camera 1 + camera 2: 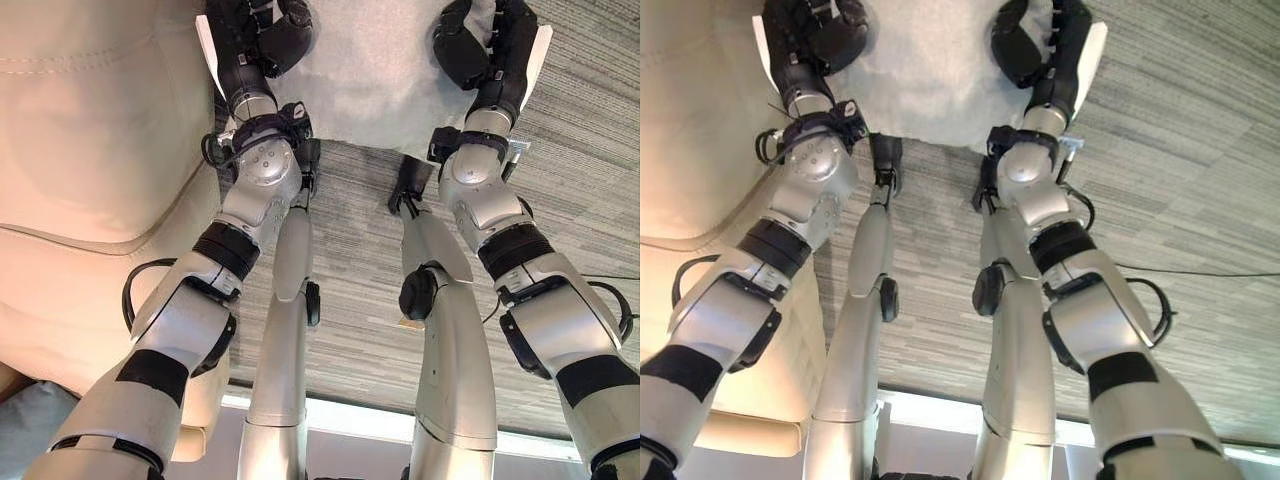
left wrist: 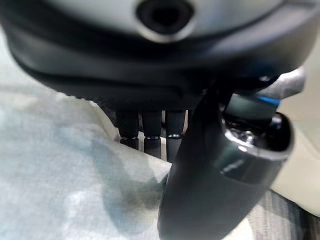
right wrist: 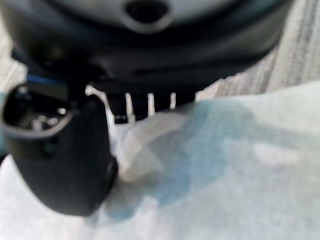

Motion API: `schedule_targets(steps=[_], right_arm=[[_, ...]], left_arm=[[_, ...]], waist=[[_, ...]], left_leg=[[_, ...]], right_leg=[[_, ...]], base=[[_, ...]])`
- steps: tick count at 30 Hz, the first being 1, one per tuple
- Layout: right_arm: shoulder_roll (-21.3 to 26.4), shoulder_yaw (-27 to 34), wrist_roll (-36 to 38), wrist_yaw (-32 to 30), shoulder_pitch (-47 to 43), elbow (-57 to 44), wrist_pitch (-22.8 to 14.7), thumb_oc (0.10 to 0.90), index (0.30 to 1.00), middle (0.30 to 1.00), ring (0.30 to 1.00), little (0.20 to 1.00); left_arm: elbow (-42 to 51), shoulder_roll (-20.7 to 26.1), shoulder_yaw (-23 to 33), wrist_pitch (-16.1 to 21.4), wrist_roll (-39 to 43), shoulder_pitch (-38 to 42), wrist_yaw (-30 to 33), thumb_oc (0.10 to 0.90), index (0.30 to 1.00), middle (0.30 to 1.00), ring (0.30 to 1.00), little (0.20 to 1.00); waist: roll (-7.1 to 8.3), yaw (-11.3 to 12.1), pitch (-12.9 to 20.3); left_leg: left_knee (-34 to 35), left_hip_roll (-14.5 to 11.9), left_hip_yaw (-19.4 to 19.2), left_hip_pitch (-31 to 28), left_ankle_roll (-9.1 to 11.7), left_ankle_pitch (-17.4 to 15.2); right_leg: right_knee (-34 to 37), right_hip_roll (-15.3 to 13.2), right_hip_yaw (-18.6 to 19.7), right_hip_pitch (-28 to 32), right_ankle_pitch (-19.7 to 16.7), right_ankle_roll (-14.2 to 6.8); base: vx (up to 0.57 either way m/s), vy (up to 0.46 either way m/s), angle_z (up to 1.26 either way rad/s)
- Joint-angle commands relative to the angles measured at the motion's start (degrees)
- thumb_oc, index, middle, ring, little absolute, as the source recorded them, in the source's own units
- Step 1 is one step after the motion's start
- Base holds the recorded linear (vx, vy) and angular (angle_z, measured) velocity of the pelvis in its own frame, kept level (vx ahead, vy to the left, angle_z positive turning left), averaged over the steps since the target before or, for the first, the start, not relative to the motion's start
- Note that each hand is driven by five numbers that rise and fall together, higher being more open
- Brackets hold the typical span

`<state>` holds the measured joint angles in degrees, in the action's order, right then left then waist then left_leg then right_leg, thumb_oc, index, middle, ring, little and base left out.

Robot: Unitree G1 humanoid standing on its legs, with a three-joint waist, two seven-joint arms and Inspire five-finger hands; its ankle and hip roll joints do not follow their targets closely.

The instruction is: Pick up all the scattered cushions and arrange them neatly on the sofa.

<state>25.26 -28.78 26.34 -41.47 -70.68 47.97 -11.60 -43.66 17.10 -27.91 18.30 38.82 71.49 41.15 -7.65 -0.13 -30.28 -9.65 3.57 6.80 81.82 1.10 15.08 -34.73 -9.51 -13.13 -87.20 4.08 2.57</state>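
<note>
A pale grey cushion is held above the floor at the far edge of the eye views, between my two hands. My left hand grips its left edge and my right hand grips its right edge. In the left wrist view the thumb presses on top of the cushion while the fingers curl beneath it. The right wrist view shows the same pinch, with the thumb on the cushion.
A cream leather sofa stands close on the left, its rounded cushions reaching beside my left arm. Grey striped carpet covers the floor ahead and to the right.
</note>
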Motion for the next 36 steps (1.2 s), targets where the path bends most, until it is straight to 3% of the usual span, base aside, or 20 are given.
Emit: schedule_targets(steps=[1, 8, 12, 13, 14, 16, 24, 28, 31, 32, 34, 36], right_arm=[[-11.7, -6.2, -6.0, 5.1, -1.9, -11.4, -3.7, 0.4, 0.3, 0.3, 0.3, 0.3], [-7.7, -1.8, -13.7, 4.7, 5.3, -21.7, -3.2, 0.4, 0.3, 0.3, 0.3, 0.3], [-7.7, -1.8, -13.8, 4.6, 5.8, -22.0, -3.1, 0.4, 0.3, 0.3, 0.3, 0.3], [-7.0, 0.3, -16.9, 5.3, 10.8, -27.4, -3.3, 0.4, 0.3, 0.3, 0.3, 0.3], [-7.0, 0.9, -17.6, 5.6, 13.4, -29.3, -3.4, 0.4, 0.3, 0.3, 0.3, 0.3], [-6.3, 1.8, -18.6, 6.5, 17.2, -32.3, -3.3, 0.4, 0.3, 0.3, 0.3, 0.3], [-2.6, 5.5, -24.4, 10.6, 35.1, -43.3, -3.4, 0.4, 0.3, 0.3, 0.3, 0.3], [-1.6, 7.6, -26.1, 13.1, 45.1, -47.9, -4.0, 0.4, 0.3, 0.3, 0.3, 0.3], [-1.2, 8.0, -26.7, 13.6, 47.2, -49.4, -4.2, 0.4, 0.3, 0.3, 0.3, 0.3], [-0.1, 8.7, -26.3, 15.8, 51.6, -51.6, -5.2, 0.4, 0.3, 0.3, 0.3, 0.3], [0.3, 8.9, -26.2, 16.1, 52.7, -52.1, -5.4, 0.4, 0.3, 0.3, 0.3, 0.3], [0.6, 9.5, -25.9, 16.2, 54.1, -52.5, -5.5, 0.4, 0.3, 0.3, 0.3, 0.3]], left_arm=[[10.0, -6.9, -4.1, 2.0, -3.9, -2.5, -3.9, 0.4, 0.3, 0.3, 0.3, 0.3], [18.9, -8.1, -3.3, 0.0, -12.4, -10.0, -4.6, 0.4, 0.3, 0.3, 0.3, 0.3], [19.2, -8.2, -3.4, -0.1, -12.5, -10.5, -4.5, 0.4, 0.3, 0.3, 0.3, 0.3], [23.8, -8.1, -3.2, -0.7, -16.3, -14.3, -5.3, 0.4, 0.3, 0.3, 0.3, 0.3], [25.4, -8.2, -3.2, -1.0, -17.0, -16.4, -5.6, 0.4, 0.3, 0.3, 0.3, 0.3], [27.8, -7.7, -3.3, -1.0, -17.6, -19.0, -6.6, 0.4, 0.3, 0.3, 0.3, 0.3], [37.0, -2.5, -3.5, -1.4, -18.5, -37.9, -11.9, 0.4, 0.3, 0.3, 0.3, 0.3], [42.1, -0.5, -1.2, -0.7, -16.6, -49.3, -15.7, 0.4, 0.3, 0.3, 0.3, 0.3], [43.4, -0.1, -0.6, -0.4, -16.2, -51.6, -16.4, 0.4, 0.3, 0.3, 0.3, 0.3], [45.8, 1.1, 0.6, 0.0, -15.7, -56.5, -18.3, 0.4, 0.3, 0.3, 0.3, 0.3], [46.5, 1.2, 0.8, 0.1, -15.5, -57.7, -18.8, 0.4, 0.3, 0.3, 0.3, 0.3], [46.9, 1.1, 1.1, 0.4, -14.9, -59.0, -20.2, 0.4, 0.3, 0.3, 0.3, 0.3]], waist=[[0.98, 0.3, 0.5], [2.61, -0.3, 0.5], [2.53, -0.3, 0.5], [3.4, -0.3, 0.5], [3.74, -0.3, 0.5], [4.18, 0.1, 0.5], [5.06, 2.9, 0.5], [4.7, 5.3, 4.7], [4.71, 5.5, 5.7], [4.96, 6.4, 8.6], [5.01, 6.5, 9.2], [5.21, 6.3, 11.1]], left_leg=[[-10.3, 1.4, -0.3, -4.0, -0.1, -14.6], [-4.8, 1.3, 0.8, -15.6, 1.3, -12.5], [-4.4, 1.3, 0.9, -16.1, 1.3, -12.3], [-2.1, 0.8, 1.0, -22.1, 1.8, -10.2], [-1.1, 0.5, 1.5, -25.8, 2.1, -11.4], [0.5, 0.1, 1.9, -29.1, 2.3, -9.4], [4.1, -0.6, 4.5, -50.2, 3.2, -9.8], [5.6, -0.5, 6.4, -57.2, 4.1, -9.6], [5.7, -0.3, 6.9, -58.4, 4.2, -9.7], [5.3, 0.6, 7.5, -60.6, 4.2, -10.3], [4.9, 1.0, 7.4, -61.1, 4.3, -10.6], [4.8, 0.6, 4.5, -62.3, 4.0, -11.5]], right_leg=[[5.7, 0.9, 7.2, 10.3, 1.8, -8.0], [10.1, 1.8, 5.2, 21.1, 0.4, -7.9], [10.4, 1.8, 5.1, 21.6, 0.3, -7.8], [13.9, 1.9, 3.0, 28.0, -1.6, -7.2], [14.6, 2.3, 3.1, 31.6, -0.1, -7.5], [16.4, 2.3, 1.4, 35.2, -1.7, -7.0], [20.8, 2.7, -3.3, 58.8, 0.8, -6.5], [24.5, 3.4, -7.3, 68.9, 2.2, -6.1], [25.9, 3.6, -8.2, 71.1, 2.2, -6.0], [28.7, 3.8, -10.0, 75.5, 2.2, -6.3], [29.9, 3.7, -10.8, 77.0, 2.0, -6.4], [32.3, 3.1, -13.1, 79.3, 1.4, -7.0]], base=[[-0.07, -0.012, 0.0], [-0.09, -0.037, 0.02], [-0.06, -0.013, 0.0], [-0.15, -0.086, -0.04], [-0.21, -0.076, -0.01], [-0.08, -0.054, 0.15], [0.0, -0.104, 0.09], [0.06, -0.104, 0.25], [0.07, -0.074, 0.5], [0.1, -0.065, 0.51], [0.07, -0.04, 0.76], [0.05, 0.027, 0.91]])
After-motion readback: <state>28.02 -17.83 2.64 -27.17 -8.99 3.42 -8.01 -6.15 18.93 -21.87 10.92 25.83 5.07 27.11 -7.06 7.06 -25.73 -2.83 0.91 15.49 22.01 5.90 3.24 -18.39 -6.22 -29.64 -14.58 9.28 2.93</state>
